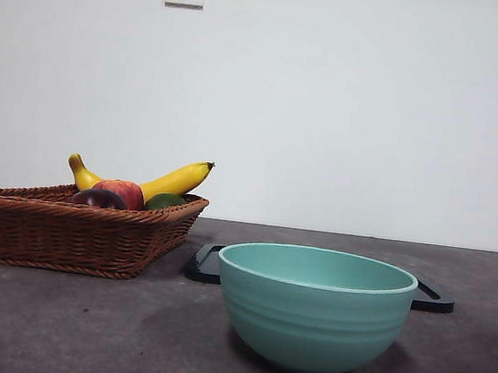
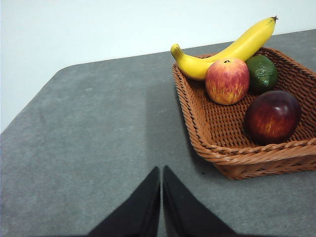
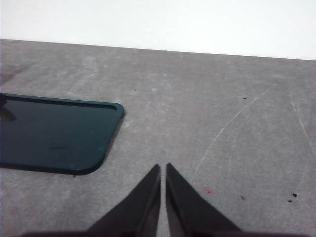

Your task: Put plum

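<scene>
The plum [image 2: 272,117] lies in the wicker basket [image 2: 207,129] on the grey counter [image 2: 98,138], near an apple [image 2: 227,81], lime [image 2: 262,73] and banana [image 2: 232,49]; the left claw [image 2: 161,170], jaws pressed together and empty, hovers beside the basket; the right claw [image 3: 163,168], likewise closed, hangs near a dark tray [image 3: 54,133]; a teal bowl [image 1: 313,309] stands in front.

Grey table [image 1: 53,326]: basket [image 1: 73,234], bowl [image 1: 314,311], tray [image 1: 434,299].
</scene>
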